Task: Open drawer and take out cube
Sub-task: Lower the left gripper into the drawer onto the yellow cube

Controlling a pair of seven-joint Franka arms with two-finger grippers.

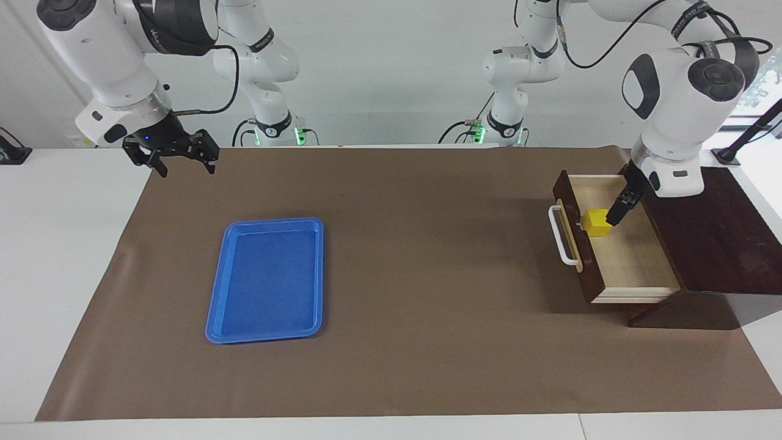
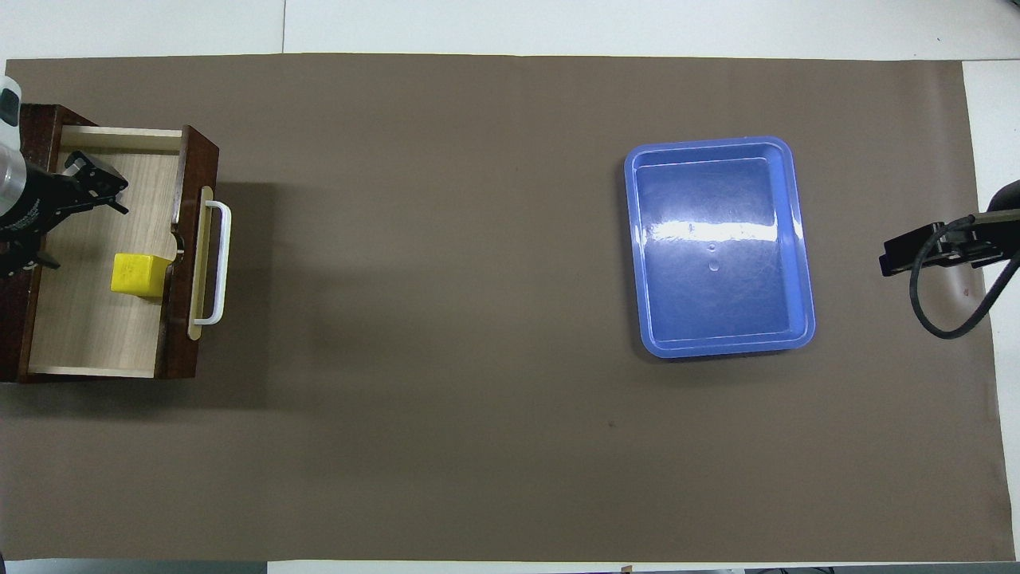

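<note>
The cube (image 1: 597,222) in the open drawer (image 1: 629,256) looks light, rigid and smooth, best pinched across two flat sides by the open left gripper (image 1: 617,211); the right gripper (image 1: 177,157) waits open.

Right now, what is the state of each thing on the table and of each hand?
drawer: pulled open.
cube: lies in the drawer, not held.
tray: empty, flat on the mat.
left hand: open, over the drawer.
right hand: open, waits in the air at its end of the table.
</note>
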